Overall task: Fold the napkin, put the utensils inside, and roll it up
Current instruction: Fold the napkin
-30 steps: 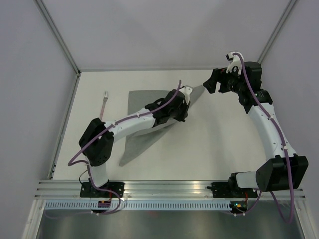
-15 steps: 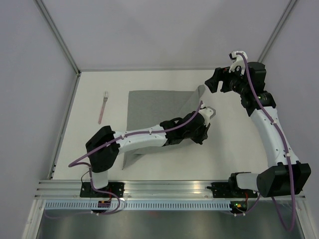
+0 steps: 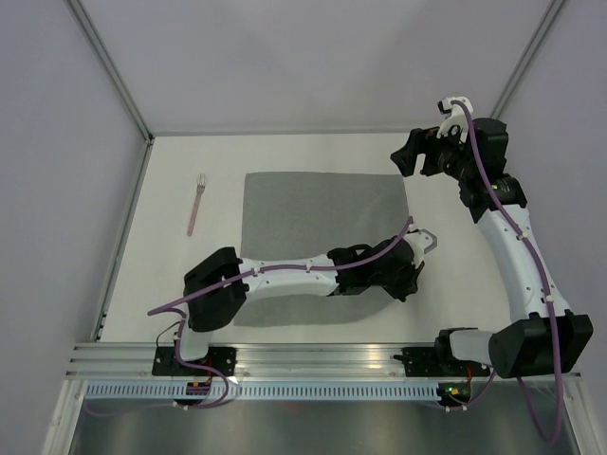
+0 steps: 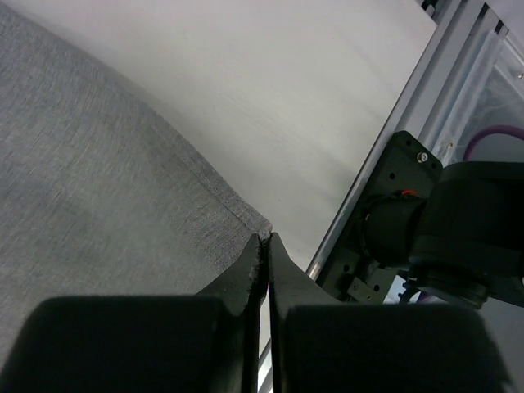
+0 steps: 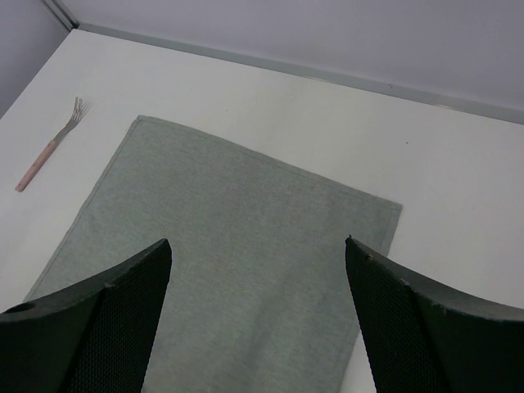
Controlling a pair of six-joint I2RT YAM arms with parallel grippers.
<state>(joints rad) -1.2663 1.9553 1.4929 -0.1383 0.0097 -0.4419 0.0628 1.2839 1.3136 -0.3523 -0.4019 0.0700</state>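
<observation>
While low over the napkin (image 3: pixel 322 213), left arm (image 3: pixel 294 270) outstretched (fingers (image 4: pixel 246 282) together).

White tabletop (image 3: pixel 455 303), pale grey walls (image 3: pixel 322 57) on three sides, aluminium posts (image 3: pixel 107 66) at its far corners, aluminium rail (image 3: pixel 322 357) along its near edge, even light

**Inspector:** Position of the napkin (image 3: pixel 322 213)?

**Surveyor:** Mostly on the table (image 3: pixel 465 275), about mid-width.

**Inspector:** The fork (image 3: pixel 195 204)?

**Surveyor:** On the table left of the napkin and apart from it, beside its far half, tines toward the back.

**Inspector:** The tools?

**Surveyor:** Left tool (image 4: pixel 264 241) sits at the napkin's near right corner, pinching it. The left arm (image 3: pixel 285 275) reaches across the napkin's near strip. Right tool (image 3: pixel 406 159) hangs by the far right corner, raised, spread wide, not touching the cloth.
</observation>
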